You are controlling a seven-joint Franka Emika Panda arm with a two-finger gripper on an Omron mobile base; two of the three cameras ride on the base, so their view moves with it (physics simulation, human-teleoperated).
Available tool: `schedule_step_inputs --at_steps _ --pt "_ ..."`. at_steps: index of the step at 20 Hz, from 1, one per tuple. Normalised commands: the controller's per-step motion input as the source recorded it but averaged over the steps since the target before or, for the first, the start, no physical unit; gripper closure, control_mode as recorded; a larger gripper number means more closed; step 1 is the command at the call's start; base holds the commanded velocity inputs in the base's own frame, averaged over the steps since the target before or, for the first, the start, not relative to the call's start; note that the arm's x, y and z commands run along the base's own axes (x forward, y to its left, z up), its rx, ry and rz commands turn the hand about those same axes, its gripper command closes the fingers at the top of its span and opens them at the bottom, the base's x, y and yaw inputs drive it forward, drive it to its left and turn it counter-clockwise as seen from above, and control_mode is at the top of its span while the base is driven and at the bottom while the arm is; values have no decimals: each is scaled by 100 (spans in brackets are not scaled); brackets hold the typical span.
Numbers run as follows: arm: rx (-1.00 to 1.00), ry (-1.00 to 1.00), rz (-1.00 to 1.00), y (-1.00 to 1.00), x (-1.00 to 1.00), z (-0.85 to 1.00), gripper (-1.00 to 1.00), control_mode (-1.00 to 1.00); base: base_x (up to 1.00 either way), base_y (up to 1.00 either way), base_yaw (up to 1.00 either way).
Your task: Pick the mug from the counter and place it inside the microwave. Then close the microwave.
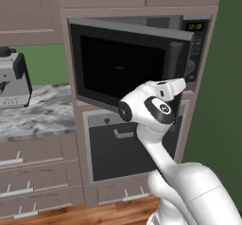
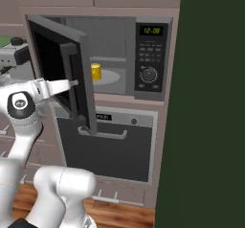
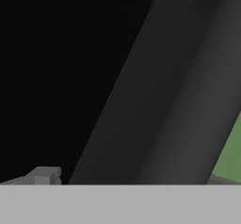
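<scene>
The gripper (image 2: pixel 72 83) sits right against the outer face of the microwave door (image 2: pixel 60 69), near the door's vertical black bar handle (image 1: pixel 173 61); its jaws stand spread wide and hold nothing. In the hand view the dark glass of the door and the handle bar are seen from very close. The door stands partly open, swung out from the microwave (image 2: pixel 122 59). Inside the microwave, the mug (image 2: pixel 96 72), small and bright yellow, stands upright on the pale turntable, toward the left of the cavity. To the right of the cavity is the control panel (image 2: pixel 151 59) with a green display, keypad and dial. Below the microwave is the oven (image 2: pixel 107 148) with a horizontal handle. To the left of the microwave lies the counter (image 1: pixel 35 113), bearing a coffee machine (image 1: pixel 13 80).
</scene>
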Motion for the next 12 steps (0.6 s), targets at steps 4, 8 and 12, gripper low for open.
schedule_step_inputs --at_steps 4,8,12 --pt "0 3 6 -29 53 0 -100 -100 0 0 0" --pt "0 6 6 -25 60 0 -100 -100 0 0 0" --pt "0 4 9 -14 56 0 -100 -100 0 0 0"
